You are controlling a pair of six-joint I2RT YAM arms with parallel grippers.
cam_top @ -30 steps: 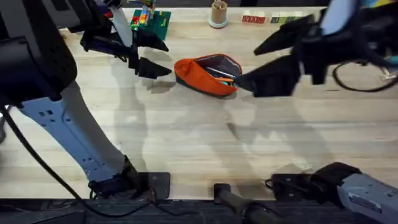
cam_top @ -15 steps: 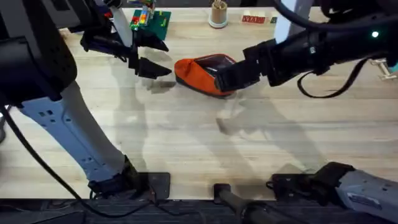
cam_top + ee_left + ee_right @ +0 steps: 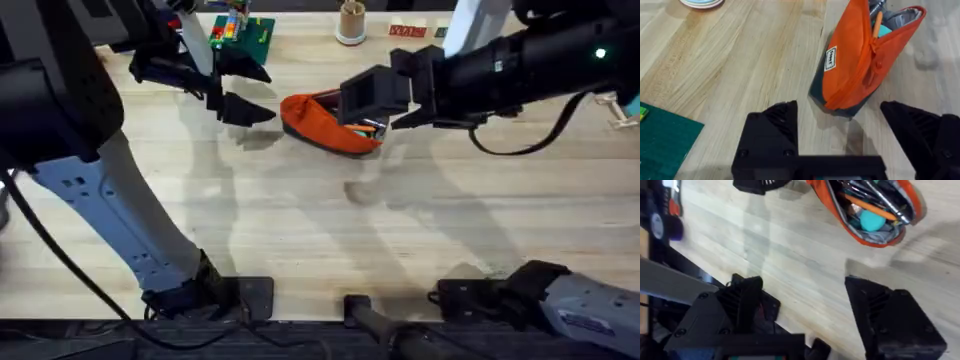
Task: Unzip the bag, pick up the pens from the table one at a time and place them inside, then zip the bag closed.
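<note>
Pencil pouch (image 3: 325, 122): orange fabric, navy base, lying unzipped at the table's (image 3: 300, 230) far centre; small white sewn label on its side, lettering too small to read. Contents: orange pen (image 3: 871, 209), dark pens, a teal object (image 3: 871, 221).

Left gripper (image 3: 245, 88): fingers wide, empty, just left of the pouch.

Right gripper (image 3: 372, 97): fingers wide, empty, over the pouch's right end.

Far edge: green board (image 3: 243, 34), red box (image 3: 407, 31), print illegible.

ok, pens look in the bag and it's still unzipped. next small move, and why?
Probably bring the open right gripper down to the zipper pull at the end of the bag. The pouch gapes open with an orange pen and other pens inside, and the open left gripper sits beside the left end, ready to brace it.
</note>
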